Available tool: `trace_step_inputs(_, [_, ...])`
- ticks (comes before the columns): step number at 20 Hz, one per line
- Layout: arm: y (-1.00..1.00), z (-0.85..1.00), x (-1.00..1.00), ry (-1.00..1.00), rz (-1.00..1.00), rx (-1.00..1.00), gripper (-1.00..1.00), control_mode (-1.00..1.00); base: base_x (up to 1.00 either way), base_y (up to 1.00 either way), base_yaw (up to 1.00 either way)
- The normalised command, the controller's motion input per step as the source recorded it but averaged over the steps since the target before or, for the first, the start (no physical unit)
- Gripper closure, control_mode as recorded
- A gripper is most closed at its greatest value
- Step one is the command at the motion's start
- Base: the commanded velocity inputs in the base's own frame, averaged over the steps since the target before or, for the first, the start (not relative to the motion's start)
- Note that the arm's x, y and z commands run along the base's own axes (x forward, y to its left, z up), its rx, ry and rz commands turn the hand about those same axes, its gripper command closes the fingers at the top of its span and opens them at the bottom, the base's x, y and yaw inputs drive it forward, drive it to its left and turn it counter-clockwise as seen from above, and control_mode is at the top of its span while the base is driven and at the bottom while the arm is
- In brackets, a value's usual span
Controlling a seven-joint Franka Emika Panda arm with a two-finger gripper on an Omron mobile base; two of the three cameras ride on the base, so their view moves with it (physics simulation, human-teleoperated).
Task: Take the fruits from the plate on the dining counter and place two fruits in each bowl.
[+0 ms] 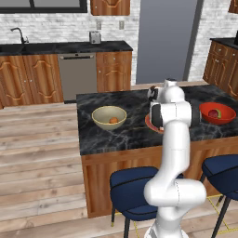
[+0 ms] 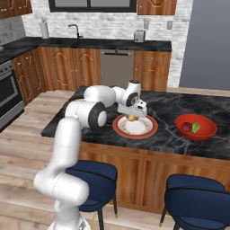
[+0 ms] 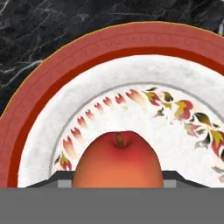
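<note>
Yellow-orange fruit sits on the plate mid-table, the end effector down over it; fingers look closed around it, tho contact can't be confirmed; step in hand: grabbing the last fruit; next: lift clear, carry to beige bowl, which has one orange fruit; red bowl already has two.

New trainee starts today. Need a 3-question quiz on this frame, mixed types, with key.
1. True or false: the red bowl holds two fruits.
2. Which fruit sits in the beige bowl? A) green B) orange C) dark red
3. Fill in: the hand is down over the ____, around the last fruit.

Key:
1. True: a dark red fruit and a green fruit.
2. B, the orange fruit.
3. plate; the yellow-orange fruit sits between the fingers.
</note>
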Motion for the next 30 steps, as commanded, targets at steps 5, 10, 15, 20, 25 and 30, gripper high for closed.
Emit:
trace_step_inputs(5, [0.85, 0.69, -0.79, -0.04, 0.01, 0.00, 1.00, -1.00, 0.00, 0.00, 0.00])
trace_step_inputs(10, [1.00, 0.64, -0.16, -0.04, 0.04, 0.00, 1.00, -1.00, 0.00, 0.00, 0.00])
trace_step_inputs(15, [0.98, 0.76, -0.04, -0.01, 0.09, 0.00, 1.00, -1.00, 0.00, 0.00, 0.00])
trace_step_inputs(20, [1.00, 0.21, 0.00, 0.00, 0.17, -0.01, 1.00, -1.00, 0.00, 0.00, 0.00])
trace_step_inputs(25, [0.79, -0.16, 0.02, -0.01, 0.16, 0.00, 1.00, -1.00, 0.00, 0.00, 0.00])
trace_step_inputs(30, [0.38, -0.10, 0.38, 0.00, 0.04, 0.00, 1.00, -1.00, 0.00, 0.00, 0.00])
